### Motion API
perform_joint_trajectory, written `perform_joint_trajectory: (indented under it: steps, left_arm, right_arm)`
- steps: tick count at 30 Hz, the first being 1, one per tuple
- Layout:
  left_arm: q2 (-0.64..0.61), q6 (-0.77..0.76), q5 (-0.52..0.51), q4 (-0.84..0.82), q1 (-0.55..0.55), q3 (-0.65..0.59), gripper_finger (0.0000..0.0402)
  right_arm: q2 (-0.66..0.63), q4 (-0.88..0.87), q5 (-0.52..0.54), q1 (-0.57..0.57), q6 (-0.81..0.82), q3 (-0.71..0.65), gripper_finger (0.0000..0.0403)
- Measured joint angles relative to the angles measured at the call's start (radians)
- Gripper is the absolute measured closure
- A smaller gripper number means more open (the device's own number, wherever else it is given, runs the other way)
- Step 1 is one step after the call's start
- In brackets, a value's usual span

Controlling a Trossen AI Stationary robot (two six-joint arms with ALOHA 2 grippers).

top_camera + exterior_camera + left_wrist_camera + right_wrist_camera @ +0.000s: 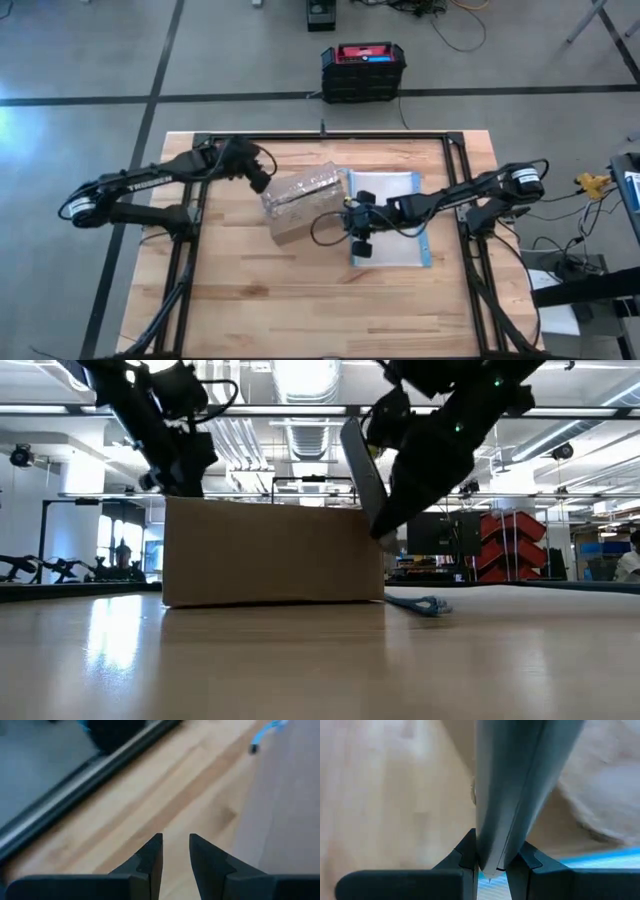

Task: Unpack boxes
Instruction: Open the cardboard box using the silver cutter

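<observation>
Cardboard box (300,203), plain brown and corrugated, sits near the middle of the wooden table (240,300), turned a little askew to the table's edges. Its top is crossed by shiny clear tape that catches the light in the high view. In the low view the near wall of the box (270,555) is a bare, flat brown panel standing square on the tabletop. At the box's right end a dark grey object stands tilted up above the top edge, seen almost edge-on.

Right gripper (492,865) is pinched on that object, its two dark fingers (465,855) pressed against either side of it; in the high view the right gripper (352,212) lies at the box's right end, over a flat clear pouch with a blue edge (395,240) that lies on the table just right of the box.

Left gripper (258,180) hangs at the box's far left corner. Its fingers (150,857) stand slightly apart with bare tabletop showing through the gap, holding nothing.

On the floor beyond the table's far edge stands a black-and-red case (363,70).
</observation>
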Motion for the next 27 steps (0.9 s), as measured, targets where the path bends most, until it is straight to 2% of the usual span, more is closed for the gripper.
perform_joint_trajectory:
  steps: [4,8,14,17,20,23,25,27]
  left_arm:
    - [-0.006,-0.027,0.038,-0.017,-0.032,-0.069,0.0322]
    - [-0.027,-0.123,0.116,-0.008,-0.128,-0.132,0.0322]
    - [-0.045,-0.314,0.125,0.022,-0.397,-0.199,0.0322]
    - [-0.048,-0.425,0.093,0.016,-0.555,-0.208,0.0322]
    - [-0.053,-0.472,0.055,0.046,-0.745,-0.201,0.0322]
    - [-0.046,-0.509,-0.055,0.071,-0.940,-0.171,0.0322]
    - [-0.048,-0.536,-0.203,0.011,-1.056,-0.138,0.0322]
    - [-0.049,-0.553,-0.400,-0.038,-1.151,-0.103,0.0322]
  right_arm:
    - [-0.010,0.007,0.010,-0.073,-0.072,0.004,0.0361]
    - [-0.024,0.012,0.014,-0.154,-0.150,0.006,0.0361]
    - [-0.031,0.034,0.015,-0.244,-0.261,0.008,0.0361]
    - [-0.047,0.025,0.013,-0.246,-0.317,0.008,0.0361]
    - [-0.076,-0.027,0.002,-0.223,-0.364,0.018,0.0361]
    - [-0.121,-0.096,0.001,-0.182,-0.346,0.026,0.0361]
    - [-0.155,-0.082,0.004,-0.135,-0.315,0.030,0.0361]
    - [-0.180,-0.045,0.000,-0.076,-0.276,0.030,0.0361]
